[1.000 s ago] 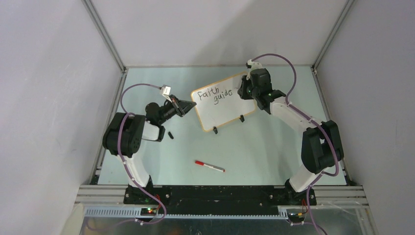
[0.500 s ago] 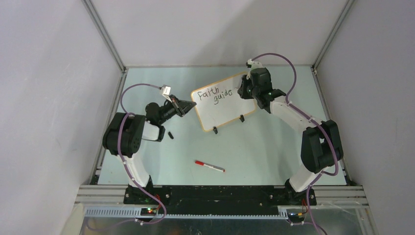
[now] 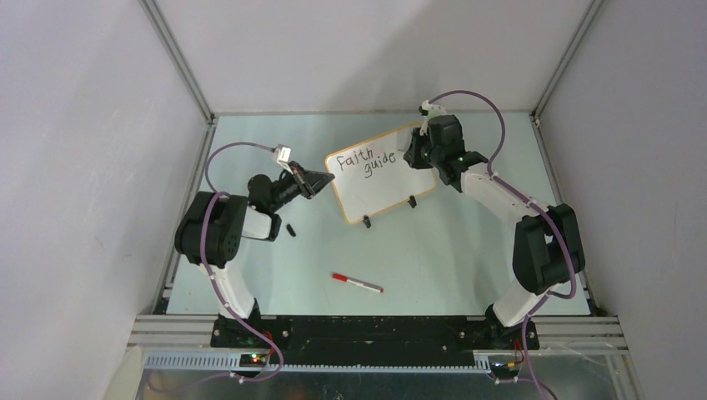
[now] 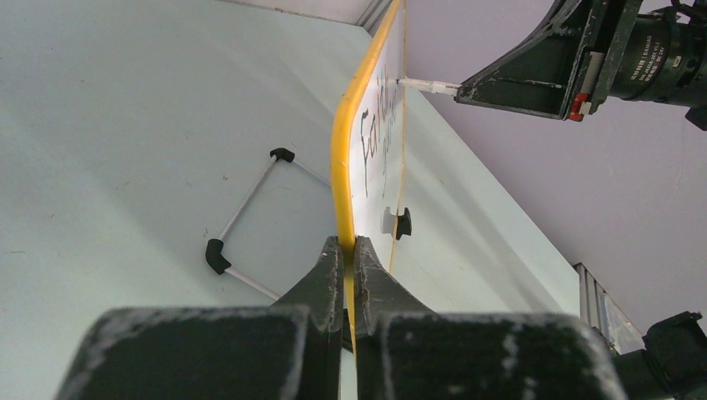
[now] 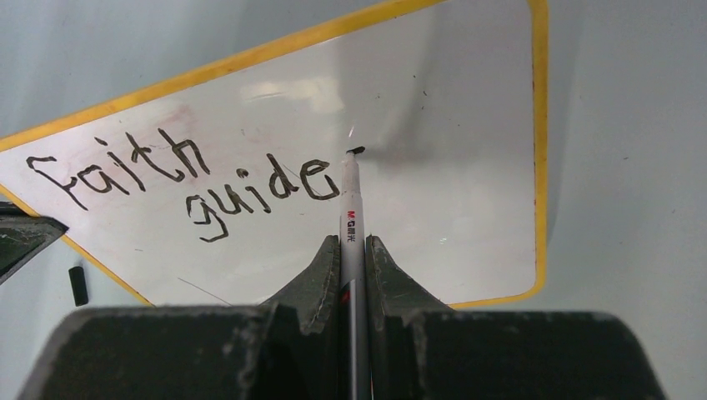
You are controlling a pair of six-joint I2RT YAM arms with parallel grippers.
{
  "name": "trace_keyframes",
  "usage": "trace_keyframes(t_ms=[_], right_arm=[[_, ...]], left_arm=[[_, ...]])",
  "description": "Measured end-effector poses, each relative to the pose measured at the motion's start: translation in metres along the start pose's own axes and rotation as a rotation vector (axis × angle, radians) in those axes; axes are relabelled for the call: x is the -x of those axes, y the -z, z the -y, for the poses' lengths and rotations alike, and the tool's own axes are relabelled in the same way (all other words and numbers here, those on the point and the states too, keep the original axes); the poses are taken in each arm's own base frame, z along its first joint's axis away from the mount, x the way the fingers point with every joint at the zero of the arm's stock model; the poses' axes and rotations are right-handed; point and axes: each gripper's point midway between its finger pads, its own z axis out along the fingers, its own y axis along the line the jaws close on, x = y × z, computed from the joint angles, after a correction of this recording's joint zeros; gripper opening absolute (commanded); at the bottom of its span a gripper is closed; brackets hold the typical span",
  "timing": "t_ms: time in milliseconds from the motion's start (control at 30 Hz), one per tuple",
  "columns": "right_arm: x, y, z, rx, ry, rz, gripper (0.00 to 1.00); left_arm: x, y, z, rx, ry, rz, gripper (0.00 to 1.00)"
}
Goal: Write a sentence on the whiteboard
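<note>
standing tilted toward the far middle of the table (image 3: 467,250), the whiteboard (image 3: 388,190) faces the arms. the left gripper (image 4: 348,246) pinches the board's left frame edge between fingers pressed nearly together. the right gripper (image 5: 353,242) is clamped on a marker (image 5: 348,208), whose black tip touches the board just right of the lettering. the sentence (image 3: 363,161) reads "faith guide" in two staggered lines. a red-capped pen (image 3: 357,282) lies nearer the table's front. a small black cap (image 3: 291,229) lies beside the left arm.
</note>
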Motion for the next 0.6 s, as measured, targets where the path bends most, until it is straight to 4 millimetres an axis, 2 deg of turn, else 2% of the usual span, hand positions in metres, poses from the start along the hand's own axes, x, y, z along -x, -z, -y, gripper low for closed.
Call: trace_keyframes(t_ms=[600], right_arm=[[-0.0058, 0.0012, 0.0007, -0.001, 0.002, -0.026, 0.00]], left_arm=[[0.0000, 0.0000, -0.0002, 0.001, 0.001, 0.000, 0.00]])
